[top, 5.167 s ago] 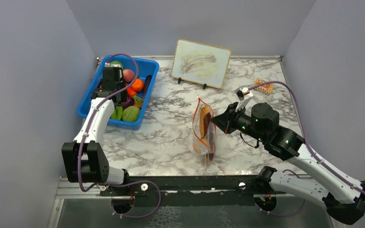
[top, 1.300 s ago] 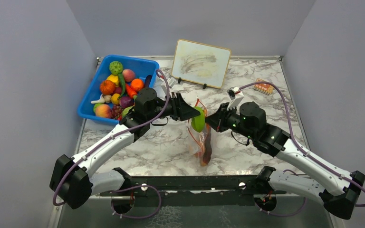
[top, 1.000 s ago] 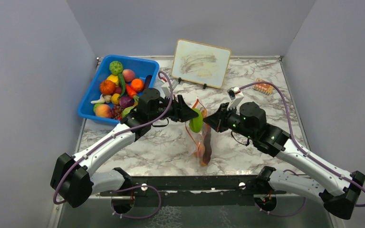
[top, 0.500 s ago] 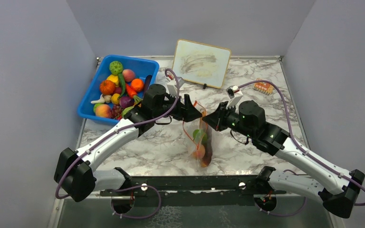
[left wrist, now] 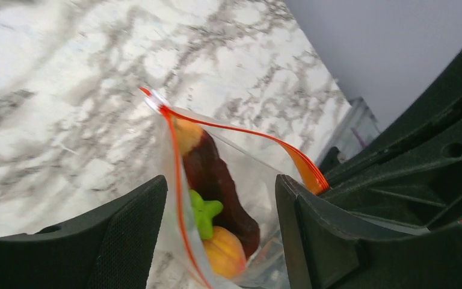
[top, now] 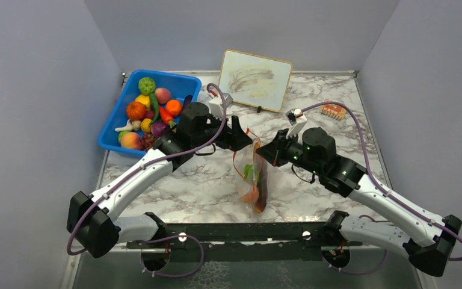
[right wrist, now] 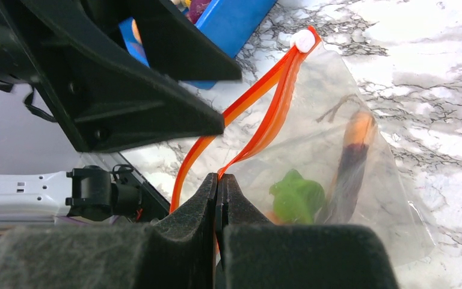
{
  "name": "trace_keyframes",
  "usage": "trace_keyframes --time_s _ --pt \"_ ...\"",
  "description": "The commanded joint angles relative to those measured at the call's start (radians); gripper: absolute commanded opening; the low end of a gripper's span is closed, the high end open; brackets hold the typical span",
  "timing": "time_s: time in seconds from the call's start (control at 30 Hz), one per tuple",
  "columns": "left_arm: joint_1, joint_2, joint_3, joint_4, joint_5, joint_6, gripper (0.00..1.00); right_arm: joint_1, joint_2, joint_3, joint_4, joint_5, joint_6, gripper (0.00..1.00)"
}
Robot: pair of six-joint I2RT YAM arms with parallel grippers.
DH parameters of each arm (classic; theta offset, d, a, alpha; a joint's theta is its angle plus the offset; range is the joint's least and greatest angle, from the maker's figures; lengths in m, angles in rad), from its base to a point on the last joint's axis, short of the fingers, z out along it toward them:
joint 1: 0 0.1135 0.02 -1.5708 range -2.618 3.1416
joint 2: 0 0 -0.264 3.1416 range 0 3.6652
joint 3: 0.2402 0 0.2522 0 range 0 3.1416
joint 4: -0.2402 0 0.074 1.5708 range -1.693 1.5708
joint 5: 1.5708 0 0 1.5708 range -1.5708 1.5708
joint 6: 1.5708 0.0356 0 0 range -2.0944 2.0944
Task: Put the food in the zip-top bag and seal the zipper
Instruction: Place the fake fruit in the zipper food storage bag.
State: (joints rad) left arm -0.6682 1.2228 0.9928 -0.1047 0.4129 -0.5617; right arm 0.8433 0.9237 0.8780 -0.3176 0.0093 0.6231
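The clear zip-top bag [top: 255,183] hangs over the marble table, its mouth held apart. My right gripper [top: 260,155] is shut on one side of the orange zipper [right wrist: 258,99], whose white slider tab [right wrist: 304,40] sits at the far end. A green pepper [left wrist: 203,212], an orange fruit [left wrist: 224,254] and the reddish-brown meat slice [left wrist: 216,174] lie inside the bag. My left gripper [left wrist: 219,186] stands open and empty right above the bag's mouth, one finger on each side. More food [top: 147,111] fills the blue bin [top: 187,79].
The blue bin stands at the back left of the table. A framed picture board [top: 254,72] leans at the back centre. A small orange packet [top: 334,110] lies at the back right. Grey walls close in both sides.
One second ago my left gripper held the green pepper at the bag's mouth. It has opened, and the pepper now lies inside the bag. The right gripper keeps its hold.
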Motion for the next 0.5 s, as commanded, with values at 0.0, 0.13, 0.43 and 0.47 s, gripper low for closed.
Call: trace_keyframes --time_s 0.0,0.13,0.43,0.47 --pt "-0.004 -0.051 0.143 -0.172 -0.241 0.176 0.67 0.005 -0.028 0.015 0.040 -0.017 -0.011 0.01" --pt "-0.004 -0.074 0.213 -0.270 -0.473 0.299 0.67 0.005 -0.045 0.003 0.043 -0.007 -0.012 0.01" --pt "0.010 -0.041 0.228 -0.367 -1.037 0.483 0.74 0.005 -0.045 0.013 0.053 -0.031 -0.032 0.01" --pt "0.016 -0.026 0.232 -0.378 -1.064 0.500 0.76 0.004 -0.042 0.012 0.054 -0.039 -0.034 0.01"
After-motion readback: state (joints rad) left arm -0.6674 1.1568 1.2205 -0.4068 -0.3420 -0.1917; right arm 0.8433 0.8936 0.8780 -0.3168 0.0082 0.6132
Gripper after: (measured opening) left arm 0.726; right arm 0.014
